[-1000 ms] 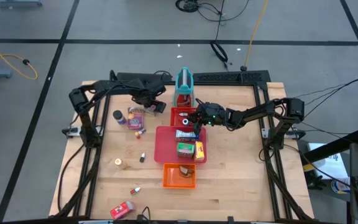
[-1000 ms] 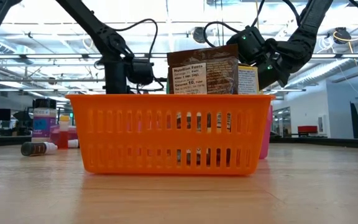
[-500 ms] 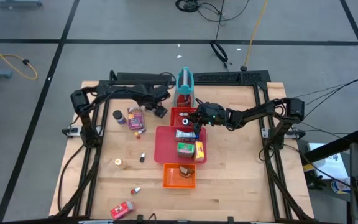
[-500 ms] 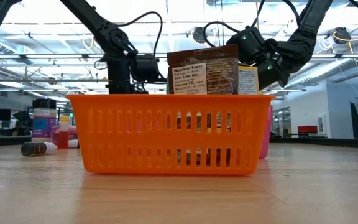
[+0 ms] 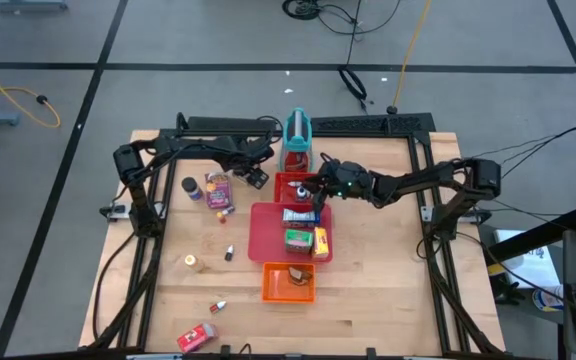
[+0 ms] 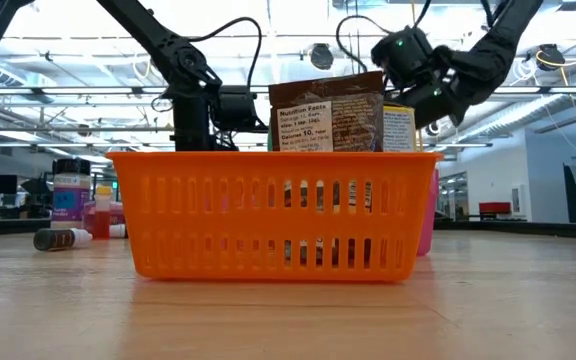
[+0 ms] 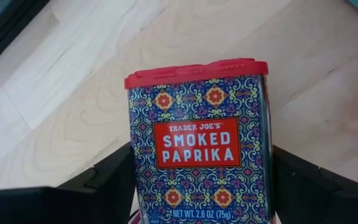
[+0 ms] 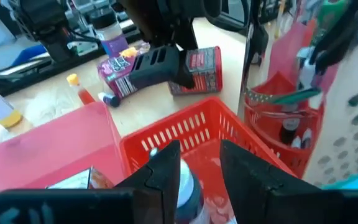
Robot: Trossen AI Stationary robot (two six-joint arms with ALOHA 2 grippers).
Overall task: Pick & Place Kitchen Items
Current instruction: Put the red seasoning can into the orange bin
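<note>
A smoked-paprika tin [image 7: 197, 143] with a red lid lies flat on the wood, label up, just left of the teal stand [image 5: 296, 140]. My left gripper [image 7: 201, 149] is down over it, a finger at each long side. My right gripper [image 8: 197, 152] hovers above the small red basket [image 5: 290, 190], part open and empty over a small bluish bottle [image 8: 185, 183]. Loose on the table's left half lie a dark can [image 5: 189, 186], a pink-purple packet [image 5: 217, 187], tiny bottles [image 5: 228, 250] and a red box [image 5: 196, 338]. My left gripper pinches the tin by its two long narrow sides [image 7: 135, 186] between its two fingers, below the lid. The fingers come steeply from above and lie across the tin. The tin's back rests on the table. My right gripper holds nothing between its two fingers, which reach in nearly level from the table's right. The bottle stands in the small red basket.
A big red tray [image 5: 268, 235] with boxes lies mid-table, and an orange basket [image 5: 288, 283] with a brown packet stands nearer the front. The teal stand rises close behind both grippers. Bare wood lies at the front right.
My left gripper has gone a little toward the teal stand and rolled, ending over the paprika tin. My right gripper has risen above the small red basket with nothing between its fingers.
</note>
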